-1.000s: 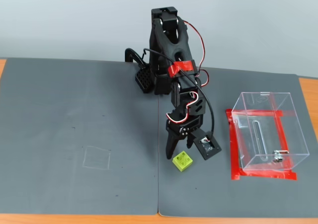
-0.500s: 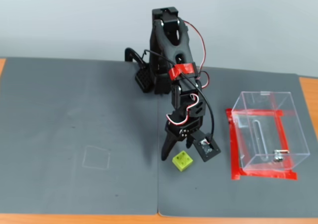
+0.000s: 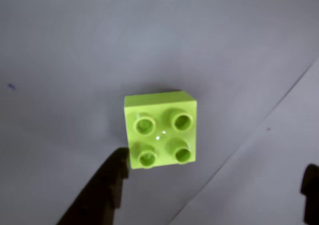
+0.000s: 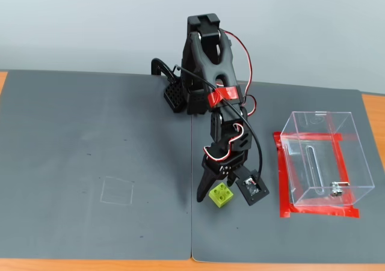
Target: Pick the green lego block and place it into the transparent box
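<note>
Two fingers (image 3: 214, 185), spread apart and cropped in wrist view, flank the green lego block (image 3: 160, 130).

The brick (image 4: 221, 194) is lime yellow-green, with four round studs in the same shade on top; the wrist view shows it (image 3: 160, 130) with a small white glint between them. The surface (image 4: 90, 163) is dark grey matting, with an orange-brown edge (image 4: 373, 115) showing at the right and near sides. The box (image 4: 325, 157) is clear, sitting on red tape strips (image 4: 319, 211). The arm (image 4: 207, 66) and hand (image 4: 224, 193) are black, with a red tape band (image 4: 224, 95) and red and white wires (image 4: 240, 139). The far wall (image 4: 90, 24) is pale grey-blue.
</note>
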You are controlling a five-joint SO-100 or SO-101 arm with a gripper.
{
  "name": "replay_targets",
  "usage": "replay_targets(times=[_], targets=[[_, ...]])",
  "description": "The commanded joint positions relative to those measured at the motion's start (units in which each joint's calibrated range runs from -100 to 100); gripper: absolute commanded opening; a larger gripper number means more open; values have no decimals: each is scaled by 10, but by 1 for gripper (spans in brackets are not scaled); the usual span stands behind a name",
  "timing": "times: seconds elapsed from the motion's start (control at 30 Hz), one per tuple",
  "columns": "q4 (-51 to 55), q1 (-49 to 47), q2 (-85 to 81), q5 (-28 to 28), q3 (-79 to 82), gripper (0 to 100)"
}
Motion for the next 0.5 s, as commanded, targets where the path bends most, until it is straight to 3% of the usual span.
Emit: replay_targets(times=[0.0,0.47], targets=[[-6,-10,7,-1,-24,38],[-7,-13,85,0,-62,38]])
